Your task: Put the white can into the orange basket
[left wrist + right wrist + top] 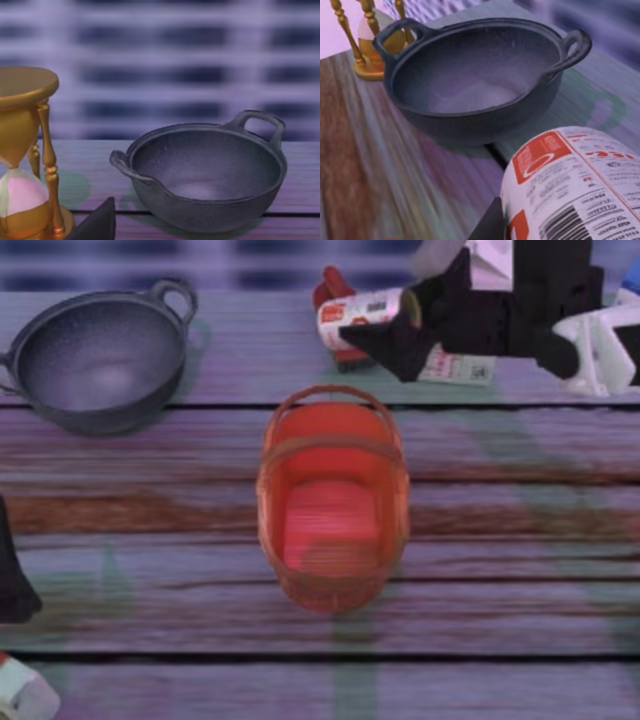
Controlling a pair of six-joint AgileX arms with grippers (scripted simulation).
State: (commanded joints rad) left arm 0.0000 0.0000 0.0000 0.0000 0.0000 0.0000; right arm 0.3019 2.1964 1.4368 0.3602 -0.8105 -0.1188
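The small white cylindrical can with a red label, printed barcode and dull gold top is tipped on its side, lifted near the bench's far edge at about 12 o'clock, pinched in the right tool, whose dark fingers clamp its wall. The right wrist view shows its glossy wrap close up: red panel, fine print, black bars. Just nearer than it, mid-bench, stands the oval orange-red woven basket, ribbed walls and arched hoop handle, hollow showing. At 10 o'clock sits a dark grey speckled two-handled pot, round and matte. The bench is streaked purple-brown planks. A brass-coloured hourglass with turned posts stands beside the pot. The left tool is parked at 8 o'clock; I cannot tell its spread.
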